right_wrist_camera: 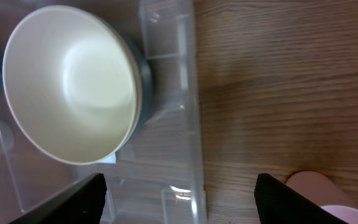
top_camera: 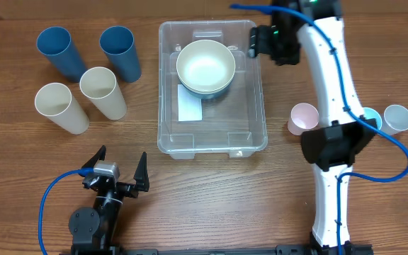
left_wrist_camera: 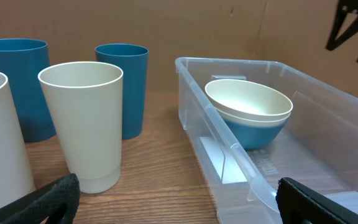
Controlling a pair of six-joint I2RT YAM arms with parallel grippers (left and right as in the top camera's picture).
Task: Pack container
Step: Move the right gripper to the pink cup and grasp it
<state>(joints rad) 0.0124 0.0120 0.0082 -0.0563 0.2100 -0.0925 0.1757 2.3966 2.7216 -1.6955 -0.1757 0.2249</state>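
The clear plastic container [top_camera: 250, 92] sits at the table's middle with a white label [top_camera: 189, 106] on its bottom. A cream bowl [top_camera: 205, 66] nested in a blue bowl [top_camera: 222, 90] rests in its far half; both show in the left wrist view [left_wrist_camera: 247, 102] and right wrist view [right_wrist_camera: 70, 81]. My right gripper [top_camera: 256, 42] is open and empty, above the container's far right edge [right_wrist_camera: 191, 124]. My left gripper [top_camera: 117, 170] is open and empty near the table's front, left of the container [left_wrist_camera: 229, 149].
Two blue cups [top_camera: 57, 51] [top_camera: 121, 51] and two cream cups [top_camera: 59, 106] [top_camera: 102, 91] stand left of the container. A pink cup [top_camera: 303, 117], a light blue cup [top_camera: 371, 117] and a pale grey cup [top_camera: 397, 117] stand at the right, by my right arm.
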